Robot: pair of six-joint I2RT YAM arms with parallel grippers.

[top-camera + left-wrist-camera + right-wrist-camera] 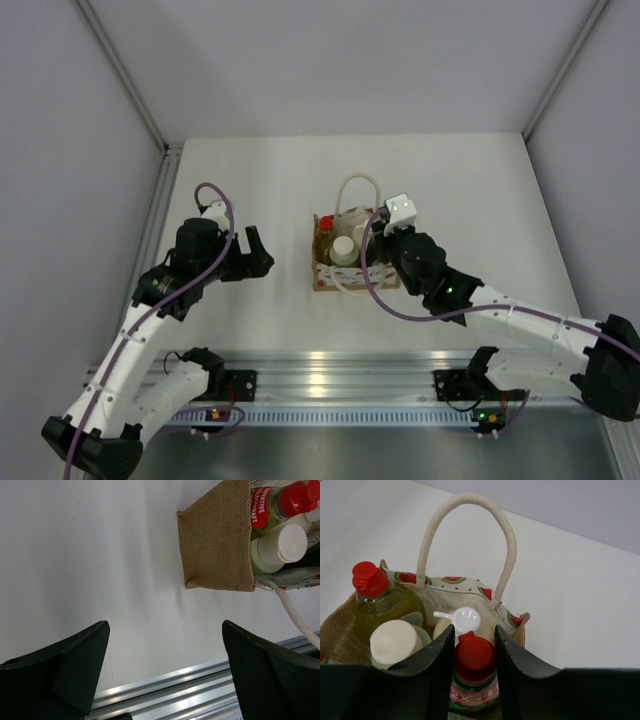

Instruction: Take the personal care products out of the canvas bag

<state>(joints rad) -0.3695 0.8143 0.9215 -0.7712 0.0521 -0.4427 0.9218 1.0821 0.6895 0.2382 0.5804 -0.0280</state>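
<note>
Four bottles [385,605] stand in the canvas bag [215,540], two red-capped and two white-capped. The right wrist view shows the right gripper [474,632], seemingly clamped on the red cap of the dark green bottle [474,685]. The left gripper [165,630] hangs spread wide beside the bag

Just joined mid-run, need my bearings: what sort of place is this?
Probably a lab robot test cell: a white table, grey panel walls on metal frame posts, and an aluminium mounting rail at the near edge.
</note>
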